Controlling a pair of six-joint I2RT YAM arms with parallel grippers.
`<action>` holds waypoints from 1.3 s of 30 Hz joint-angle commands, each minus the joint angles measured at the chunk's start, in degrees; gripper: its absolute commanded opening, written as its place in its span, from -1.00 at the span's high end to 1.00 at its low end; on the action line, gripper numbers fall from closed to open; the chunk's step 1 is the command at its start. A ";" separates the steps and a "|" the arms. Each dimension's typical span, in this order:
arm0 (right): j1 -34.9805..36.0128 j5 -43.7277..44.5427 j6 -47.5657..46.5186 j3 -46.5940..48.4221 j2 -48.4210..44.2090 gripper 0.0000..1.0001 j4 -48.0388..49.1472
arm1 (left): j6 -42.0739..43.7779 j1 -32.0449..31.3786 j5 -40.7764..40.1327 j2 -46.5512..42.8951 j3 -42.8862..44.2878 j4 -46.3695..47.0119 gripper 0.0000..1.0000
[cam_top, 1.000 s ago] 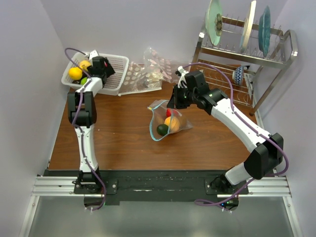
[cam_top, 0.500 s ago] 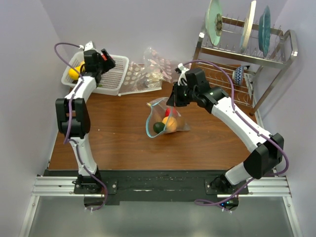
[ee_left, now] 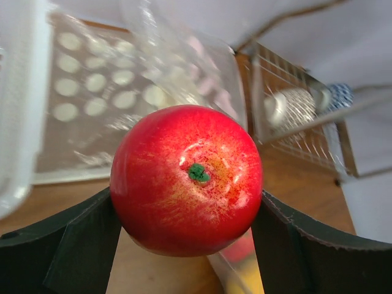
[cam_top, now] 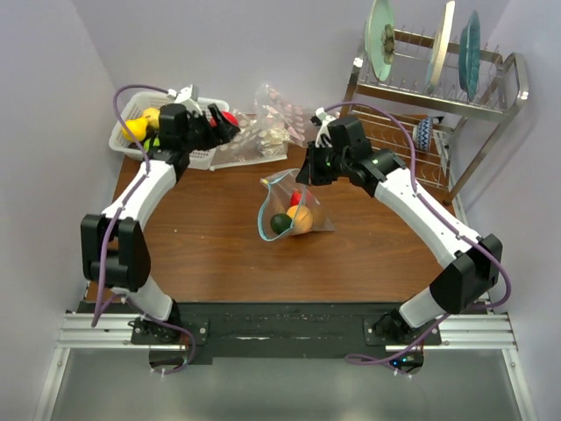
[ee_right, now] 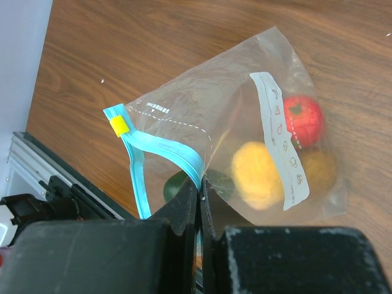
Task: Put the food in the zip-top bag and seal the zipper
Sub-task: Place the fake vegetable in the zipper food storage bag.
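Observation:
My left gripper (cam_top: 224, 124) is shut on a red apple (ee_left: 187, 179), held in the air just right of the white mesh basket (cam_top: 203, 149); the apple shows as a red spot in the top view (cam_top: 230, 118). My right gripper (cam_top: 302, 175) is shut on the light-blue zipper (ee_right: 165, 150) of the zip-top bag (cam_top: 294, 210) and holds its mouth up and open. Inside the bag lie a yellow-orange fruit (ee_right: 258, 174), a red fruit (ee_right: 302, 119) and a dark green one (cam_top: 279, 224). A yellow fruit (cam_top: 136, 131) stays in the basket.
Clear white- and pink-dotted bags (cam_top: 263, 127) lie behind the zip-top bag, against the basket. A metal dish rack (cam_top: 438, 96) with plates stands at the back right. The brown table top (cam_top: 210, 246) lies between the arms.
My left arm has swung from over the basket to the right, carrying the red apple. The right gripper and the bag have shifted slightly; the bag's mouth stands a little more open.

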 commanded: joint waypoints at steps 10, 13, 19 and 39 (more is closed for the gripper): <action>-0.28 0.13 -0.06 1.52 0.36 1.00 2.10 | -2.07 -4.40 9.30 -18.08 -11.96 1.54 0.00; -0.28 0.48 -0.06 0.73 0.45 1.00 2.46 | -3.21 -4.84 10.71 -19.66 -13.01 1.54 0.00; -0.37 0.13 0.12 0.56 1.16 1.00 2.81 | -4.09 -6.77 12.56 -22.73 -12.75 -1.36 0.00; -0.37 1.00 0.56 3.01 1.16 1.00 0.79 | -4.27 -19.69 12.64 -25.38 -16.09 -4.61 0.01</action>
